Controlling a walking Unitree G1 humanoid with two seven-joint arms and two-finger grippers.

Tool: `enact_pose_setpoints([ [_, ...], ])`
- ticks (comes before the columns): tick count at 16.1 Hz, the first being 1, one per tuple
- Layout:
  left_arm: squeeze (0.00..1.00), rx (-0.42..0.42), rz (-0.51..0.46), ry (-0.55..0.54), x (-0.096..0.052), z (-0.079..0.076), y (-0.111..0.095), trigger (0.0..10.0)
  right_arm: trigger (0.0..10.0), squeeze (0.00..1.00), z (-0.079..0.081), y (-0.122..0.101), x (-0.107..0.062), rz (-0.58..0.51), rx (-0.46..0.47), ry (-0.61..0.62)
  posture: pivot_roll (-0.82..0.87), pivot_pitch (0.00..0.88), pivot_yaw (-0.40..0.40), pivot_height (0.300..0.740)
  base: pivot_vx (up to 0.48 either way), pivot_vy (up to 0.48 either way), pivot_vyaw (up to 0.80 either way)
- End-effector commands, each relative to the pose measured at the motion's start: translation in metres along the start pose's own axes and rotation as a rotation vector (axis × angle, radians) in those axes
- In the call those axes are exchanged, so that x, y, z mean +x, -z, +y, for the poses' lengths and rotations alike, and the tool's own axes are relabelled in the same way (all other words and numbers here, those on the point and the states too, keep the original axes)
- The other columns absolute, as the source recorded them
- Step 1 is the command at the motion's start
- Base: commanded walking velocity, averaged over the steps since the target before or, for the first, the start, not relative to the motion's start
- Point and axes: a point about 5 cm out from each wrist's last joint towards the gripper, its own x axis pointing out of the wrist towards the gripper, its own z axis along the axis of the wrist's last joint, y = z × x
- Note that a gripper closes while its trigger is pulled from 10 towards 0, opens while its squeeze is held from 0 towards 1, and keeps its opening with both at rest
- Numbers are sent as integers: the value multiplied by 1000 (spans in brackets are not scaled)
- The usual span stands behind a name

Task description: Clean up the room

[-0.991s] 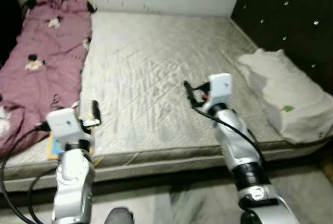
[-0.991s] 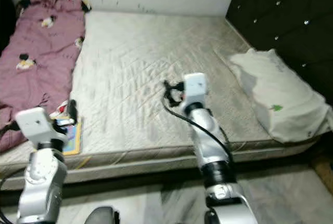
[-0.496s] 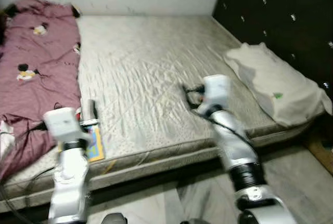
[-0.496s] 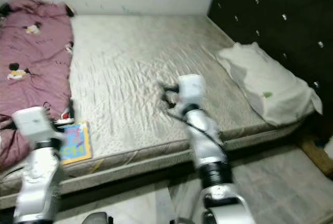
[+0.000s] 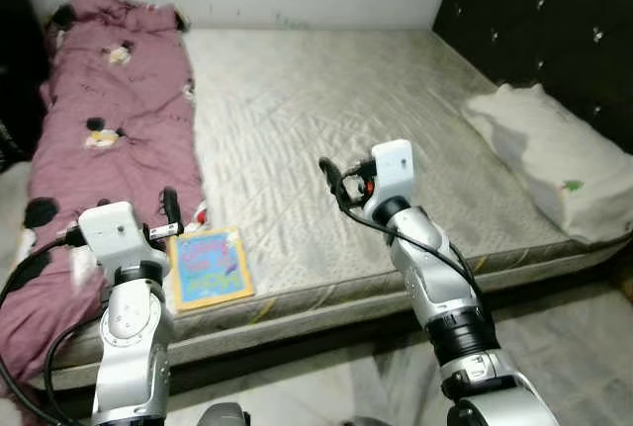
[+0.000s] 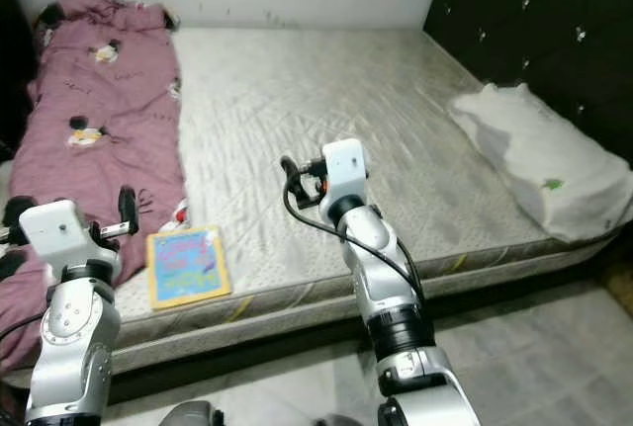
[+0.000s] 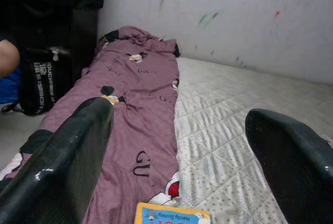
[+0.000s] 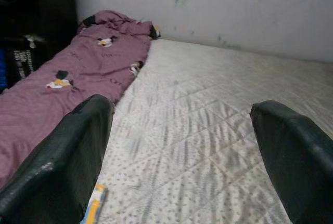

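Left eye view: book point(image 5: 208, 268) near-left on mattress point(image 5: 326, 139); my left gripper point(image 5: 168, 216), fingers apart, should descend squarely over it.

One mattress point(image 5: 326, 120), one pink blanket point(image 5: 109, 120), one pillow point(image 5: 554, 164), one book point(image 5: 209, 266)

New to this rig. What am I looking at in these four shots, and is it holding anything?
It is a humanoid robot standing at a bed. Two pictures come from its head camera, looking down; the other two look along each wrist's black fingers. The left end effector hovers near a colourful book at the mattress edge. The right end effector is over the middle of the mattress. Both are open and hold nothing. A purple blanket lies on the left, a white pillow on the right.
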Motion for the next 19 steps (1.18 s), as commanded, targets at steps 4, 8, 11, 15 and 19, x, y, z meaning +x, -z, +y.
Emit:
enact_pose_setpoints([
  [4, 0, -3, 22, 11, -1, -7, 3, 10000, 10000, 0, -11, 0, -5, -4, -26, 13, 129, 4, -92, 740, 0, 472, 314],
  [8, 0, -13, 16, 8, 0, -8, 2, 10000, 10000, 0, -11, 3, -6, 5, 5, 22, 125, 16, -88, 740, 0, 459, 200],
  [11, 0, -4, 6, 17, 0, -9, 1, 10000, 10000, 0, -10, 3, -5, 3, 8, 19, 125, 19, -86, 740, 0, 86, 0],
  [15, 0, 6, 4, 19, 1, -8, 0, 10000, 10000, 0, -9, 2, -3, 1, 14, 17, 126, 19, -81, 740, 0, 0, 0],
  [19, 0, 31, -3, 37, 2, -11, -2, 10000, 10000, 0, -10, 3, -3, -7, -17, 18, 126, 15, -73, 740, 0, 0, 188],
])
